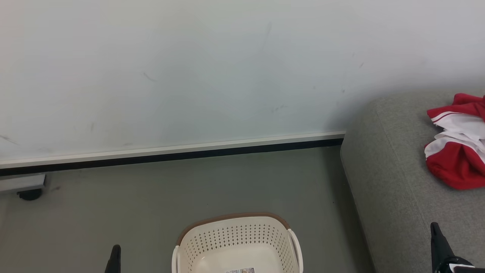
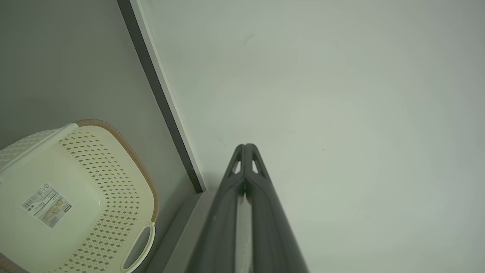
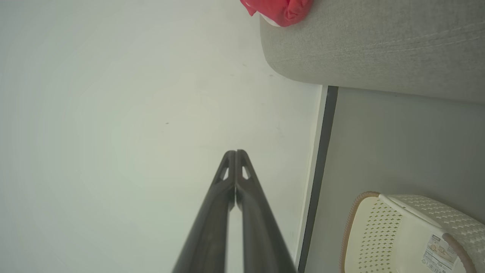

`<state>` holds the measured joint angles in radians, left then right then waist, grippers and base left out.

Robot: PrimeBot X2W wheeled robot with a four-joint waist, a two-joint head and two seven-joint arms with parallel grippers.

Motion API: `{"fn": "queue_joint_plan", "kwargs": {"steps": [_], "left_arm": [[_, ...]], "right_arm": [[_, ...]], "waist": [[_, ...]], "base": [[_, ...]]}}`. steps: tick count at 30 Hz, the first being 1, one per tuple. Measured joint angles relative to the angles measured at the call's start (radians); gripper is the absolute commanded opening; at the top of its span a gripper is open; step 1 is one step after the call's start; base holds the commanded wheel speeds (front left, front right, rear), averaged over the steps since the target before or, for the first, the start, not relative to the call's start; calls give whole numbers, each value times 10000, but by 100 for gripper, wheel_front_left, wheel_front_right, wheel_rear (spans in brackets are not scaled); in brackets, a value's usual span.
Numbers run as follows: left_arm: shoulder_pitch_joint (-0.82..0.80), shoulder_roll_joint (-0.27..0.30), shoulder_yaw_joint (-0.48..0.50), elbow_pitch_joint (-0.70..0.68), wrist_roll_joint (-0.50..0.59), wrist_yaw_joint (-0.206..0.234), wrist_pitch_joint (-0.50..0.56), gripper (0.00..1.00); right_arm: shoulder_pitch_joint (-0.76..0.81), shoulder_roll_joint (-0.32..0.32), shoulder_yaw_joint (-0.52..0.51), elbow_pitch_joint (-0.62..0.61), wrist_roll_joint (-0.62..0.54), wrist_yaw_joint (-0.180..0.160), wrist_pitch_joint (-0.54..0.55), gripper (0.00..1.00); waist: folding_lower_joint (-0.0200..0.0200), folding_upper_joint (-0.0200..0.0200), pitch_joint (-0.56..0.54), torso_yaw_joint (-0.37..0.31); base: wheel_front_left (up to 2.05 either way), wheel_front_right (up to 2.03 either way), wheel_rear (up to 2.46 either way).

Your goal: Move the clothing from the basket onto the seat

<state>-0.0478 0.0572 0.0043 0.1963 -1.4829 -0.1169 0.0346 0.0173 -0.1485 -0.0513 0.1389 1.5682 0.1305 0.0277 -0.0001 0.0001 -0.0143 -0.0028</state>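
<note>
One basket (image 1: 235, 237) sitting on the floor: cream perforated plastic, brown rim, label sticker on its bottom. One crumpled heap of soft red-and-white clothing (image 1: 456, 151) lying on the grey woven seat (image 1: 390, 170), rounded edges. Left gripper (image 2: 245, 146) and right gripper (image 3: 235, 152) both pointing at the wall, fingers pressed together, gripping nothing

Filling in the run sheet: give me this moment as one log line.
basket: empty, on floor | clothing: on seat | left gripper: shut, empty | right gripper: shut, empty
</note>
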Motion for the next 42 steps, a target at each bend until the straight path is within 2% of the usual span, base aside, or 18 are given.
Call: {"fn": "queue_joint_plan", "kwargs": {"steps": [20,42], "left_arm": [[-279,-71,109,151,-1381,-132,295,0],[-324,-73,109,153,-1402,-132,305,0]], "right_arm": [[-81,90,-399,0,1407,0,349,0],[-83,148,-470,2,1411,0,426,0]], "waist": [[1,0,146,27],[1,0,146,27]], "base": [[0,0,0],[0,0,0]]}}
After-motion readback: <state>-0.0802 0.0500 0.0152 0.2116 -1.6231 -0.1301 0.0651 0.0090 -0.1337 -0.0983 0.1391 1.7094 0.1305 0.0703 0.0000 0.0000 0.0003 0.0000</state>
